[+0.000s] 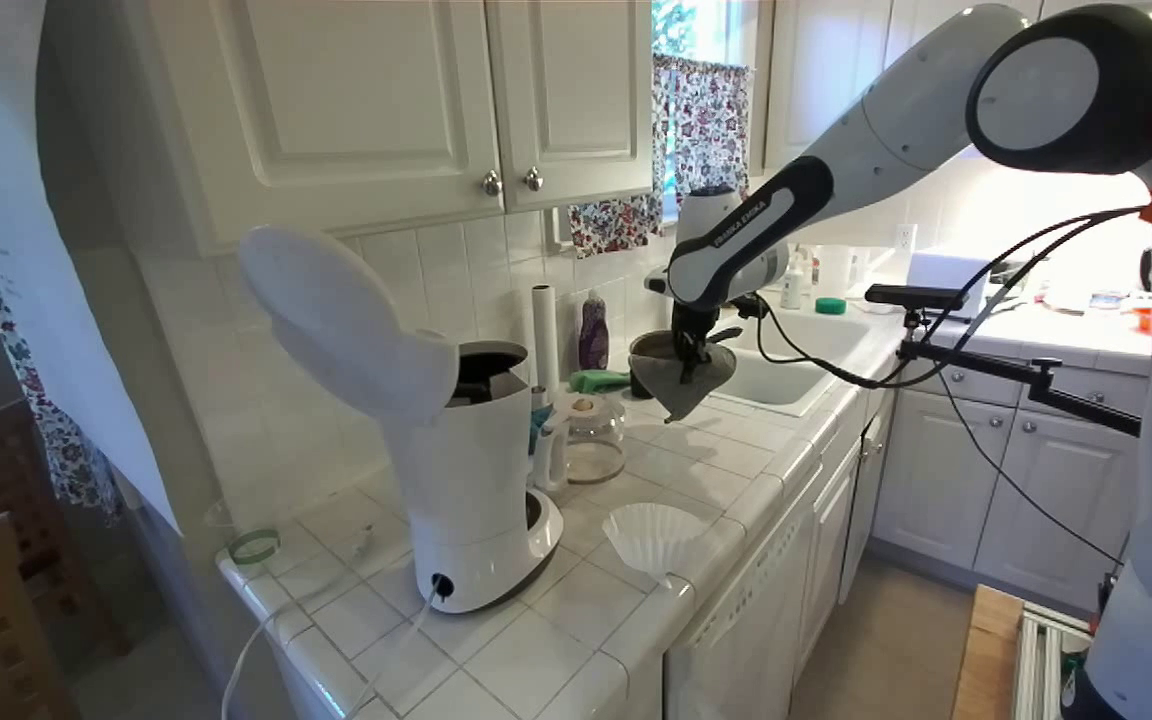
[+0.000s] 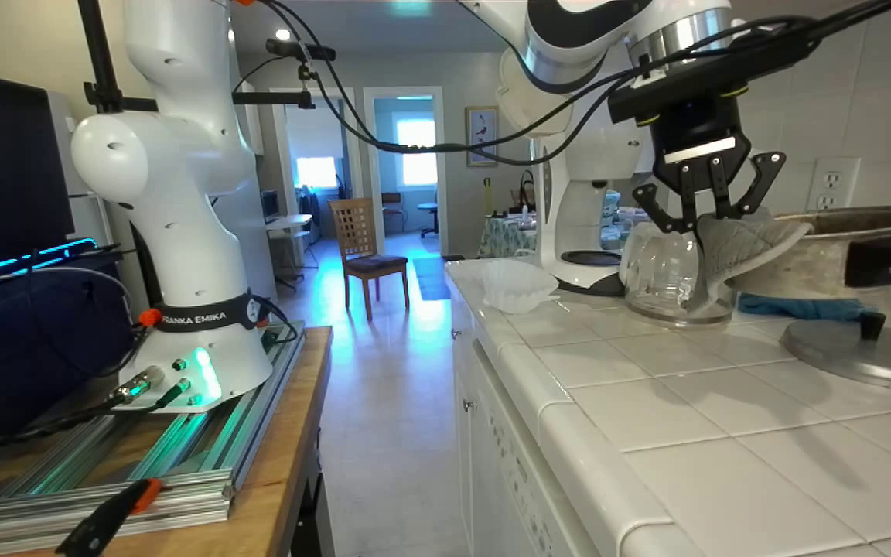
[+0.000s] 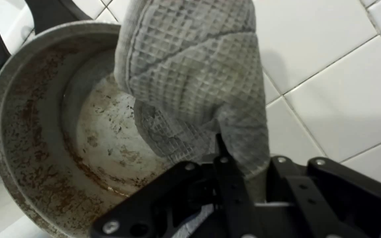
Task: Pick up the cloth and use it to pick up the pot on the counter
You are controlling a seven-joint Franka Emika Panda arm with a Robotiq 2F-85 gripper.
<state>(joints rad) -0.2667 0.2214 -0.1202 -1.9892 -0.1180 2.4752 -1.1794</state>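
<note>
My gripper (image 3: pixel 247 165) is shut on the grey quilted cloth (image 3: pixel 193 69). The cloth is folded between the fingers, with flaps hanging off both sides. The round metal pot (image 3: pixel 45 82), open and rust-stained inside, lies left of the gripper in the wrist view. One flap hangs over the pot and hides part of its rim. In an exterior view the gripper (image 2: pixel 699 220) is beside the pot (image 2: pixel 809 267), and the cloth (image 2: pixel 743 236) overlaps its near side. In an exterior view the cloth (image 1: pixel 686 380) hides most of the pot (image 1: pixel 643 375). The rim is not gripped.
The glass carafe (image 1: pixel 593 445) and white coffee machine (image 1: pixel 471 480) stand beyond the pot. A pale pleated dish (image 1: pixel 651 535) lies near the counter edge. A metal lid (image 2: pixel 863 360) lies before the pot. The sink (image 1: pixel 786 400), purple bottle (image 1: pixel 593 335) and green brush (image 1: pixel 598 381) are close.
</note>
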